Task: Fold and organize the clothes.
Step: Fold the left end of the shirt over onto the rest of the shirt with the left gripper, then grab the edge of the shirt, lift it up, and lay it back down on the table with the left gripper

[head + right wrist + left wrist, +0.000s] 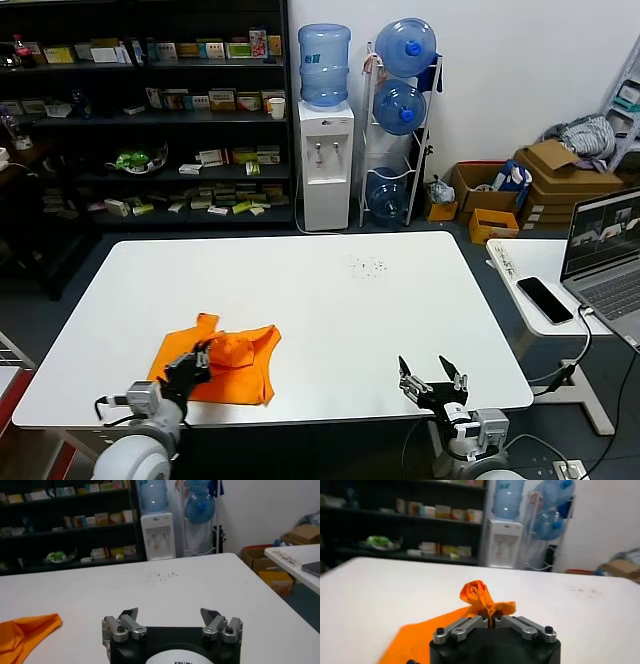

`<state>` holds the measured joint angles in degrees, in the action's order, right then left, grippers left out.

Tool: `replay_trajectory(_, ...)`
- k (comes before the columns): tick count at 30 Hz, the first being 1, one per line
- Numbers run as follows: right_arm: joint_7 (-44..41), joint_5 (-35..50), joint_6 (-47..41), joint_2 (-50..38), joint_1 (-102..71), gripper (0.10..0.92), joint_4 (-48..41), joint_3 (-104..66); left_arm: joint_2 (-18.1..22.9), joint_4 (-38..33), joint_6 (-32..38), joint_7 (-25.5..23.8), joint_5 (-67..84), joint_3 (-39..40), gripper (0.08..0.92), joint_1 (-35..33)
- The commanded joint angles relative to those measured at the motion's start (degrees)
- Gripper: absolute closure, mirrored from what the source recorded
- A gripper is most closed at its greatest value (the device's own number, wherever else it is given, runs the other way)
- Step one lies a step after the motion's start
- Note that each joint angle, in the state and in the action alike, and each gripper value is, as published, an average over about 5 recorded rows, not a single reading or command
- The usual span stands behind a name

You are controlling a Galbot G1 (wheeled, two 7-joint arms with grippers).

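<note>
You've got one orange T-shirt point(222, 365), bright and plain on the side that shows; no lettering visible from here. It lies on the white table point(330, 300), near the front edge, toward the left side. Not flat: it's bunched and partly doubled over, a rough rectangle with one sleeve or corner sticking out toward the back left. The bulk rests on the table, wrinkled. One fold of fabric is gathered up into a puckered knot that stands above the rest, pinched in the left claw point(492, 622), whose fingers are closed on it. The shirt's right edge lies loose.
</note>
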<state>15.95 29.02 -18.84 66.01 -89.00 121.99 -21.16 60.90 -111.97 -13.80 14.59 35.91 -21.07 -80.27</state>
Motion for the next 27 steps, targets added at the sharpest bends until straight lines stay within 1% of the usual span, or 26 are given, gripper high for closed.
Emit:
replay_trajectory(1,0.01,-0.08,0.0,0.55,-0.24,0.203,-0.22,-0.09,4.86,-2.61,-3.07,2.13,3.76,10.55,0.872,4.06)
replay_trajectory(6,0.01,0.0,-0.07,0.54,0.22,0.203,-0.37,0.63,5.97,-1.82,-3.58,1.07,0.2,10.2,0.869,3.62)
replay_trajectory(8,0.01,0.11,-0.1,0.47,0.42,0.203,-0.32,0.8,5.67,-1.6,-3.47,0.32,-1.21,9.43,0.846,3.1)
replay_trajectory(13,-0.15,0.34,0.02,0.19,0.58,0.203,-0.39,0.8,2.43,-3.82,-2.09,-0.25,0.13,4.93,0.711,-0.19)
replay_trajectory(15,-0.24,0.41,0.06,0.14,0.59,0.203,-0.46,0.82,0.78,-4.48,-1.47,-0.09,2.06,1.18,0.659,-1.79)
replay_trajectory(17,-0.31,0.48,0.1,0.13,0.69,0.203,-0.55,0.9,-0.95,-3.72,-1.15,-0.6,4.25,-4.32,0.598,-3.26)
replay_trajectory(20,-0.35,0.59,0.1,0.1,0.96,0.203,-0.71,1.11,-4.4,0.12,-0.65,-3.1,7.4,-12.91,0.512,-5.25)
replay_trajectory(23,-0.35,0.66,0.05,0.12,1.45,0.203,-0.97,1.48,-8.45,5.83,0.07,-6.83,9.73,-18.7,0.425,-6.43)
replay_trajectory(25,-0.33,0.65,0.02,0.23,1.94,0.203,-1.25,1.93,-10.46,10.23,0.66,-9.15,10.55,-20.03,0.364,-6.08)
replay_trajectory(27,-0.26,0.63,-0.04,0.44,2.51,0.203,-1.56,2.56,-11.52,14.59,1.38,-11.0,10.68,-19.21,0.312,-5.01)
